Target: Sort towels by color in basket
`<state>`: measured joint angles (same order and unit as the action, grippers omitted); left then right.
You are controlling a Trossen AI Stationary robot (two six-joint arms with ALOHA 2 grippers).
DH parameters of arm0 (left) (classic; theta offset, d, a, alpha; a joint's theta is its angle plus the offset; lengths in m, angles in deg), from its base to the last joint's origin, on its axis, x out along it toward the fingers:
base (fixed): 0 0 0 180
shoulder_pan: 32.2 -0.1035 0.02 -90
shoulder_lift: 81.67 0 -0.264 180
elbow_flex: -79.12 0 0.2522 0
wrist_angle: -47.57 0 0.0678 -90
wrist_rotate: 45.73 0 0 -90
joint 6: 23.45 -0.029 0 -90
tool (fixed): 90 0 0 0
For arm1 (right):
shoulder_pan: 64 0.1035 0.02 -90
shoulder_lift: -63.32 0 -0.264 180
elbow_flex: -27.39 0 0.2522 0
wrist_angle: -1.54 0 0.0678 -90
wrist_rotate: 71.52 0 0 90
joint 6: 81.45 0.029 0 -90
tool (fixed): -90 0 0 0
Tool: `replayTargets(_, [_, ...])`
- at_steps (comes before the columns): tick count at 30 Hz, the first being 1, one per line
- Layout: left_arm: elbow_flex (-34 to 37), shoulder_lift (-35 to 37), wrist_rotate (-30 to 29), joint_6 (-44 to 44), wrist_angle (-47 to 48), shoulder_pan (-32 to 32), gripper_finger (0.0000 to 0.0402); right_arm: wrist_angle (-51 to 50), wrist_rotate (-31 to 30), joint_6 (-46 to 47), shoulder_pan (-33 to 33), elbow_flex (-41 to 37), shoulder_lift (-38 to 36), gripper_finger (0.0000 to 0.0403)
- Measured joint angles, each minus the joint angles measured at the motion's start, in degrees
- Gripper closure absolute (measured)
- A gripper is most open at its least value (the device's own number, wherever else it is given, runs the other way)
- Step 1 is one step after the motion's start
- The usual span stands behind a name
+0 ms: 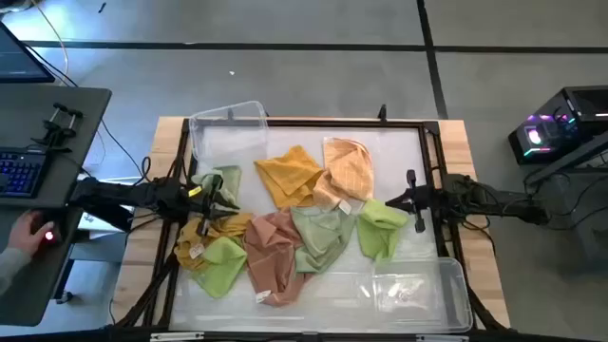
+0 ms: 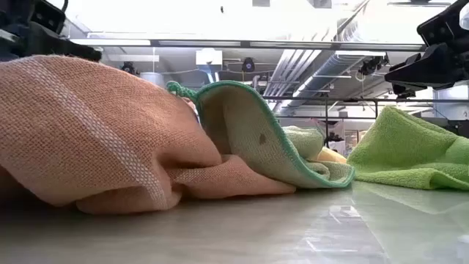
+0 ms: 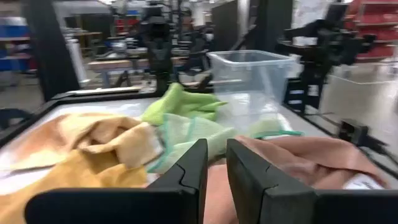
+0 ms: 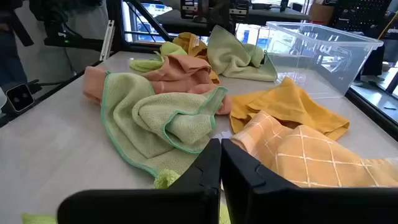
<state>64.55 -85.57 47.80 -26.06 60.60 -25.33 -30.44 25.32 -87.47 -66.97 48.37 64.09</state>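
Soft cloth towels [image 1: 294, 223] in green, mustard, peach and pink heaped mid-table [image 1: 456, 142] between two clear plastic bins [image 1: 228, 126], my left fingers [image 3: 212, 177] slightly open and right fingers [image 4: 220, 163] clenched, both empty.

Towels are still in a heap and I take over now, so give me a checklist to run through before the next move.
1. Left hand empty, fingers nearly closed: ok.
2. Right hand empty, fingers together: ok.
3. Towels sorted: not ok; pink towel, yellow towel and green towel lie mixed.
4. Clear bins empty: ok.
5. Person's hand off the table: ok.
6. Towels tangled: cannot tell.
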Motion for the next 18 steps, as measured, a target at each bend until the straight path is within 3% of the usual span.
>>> replayTargets(6, [0.0, 0.0, 0.0, 0.0, 0.0, 3.5, 0.0355, 0.0, 0.0, 0.0, 0.0, 0.0, 0.0, 0.0402])
replayTargets(18, [0.0, 0.0, 0.1, 0.0, 0.0, 3.8, 0.0355, 0.0, 0.0, 0.0, 0.0, 0.0, 0.0, 0.0402])
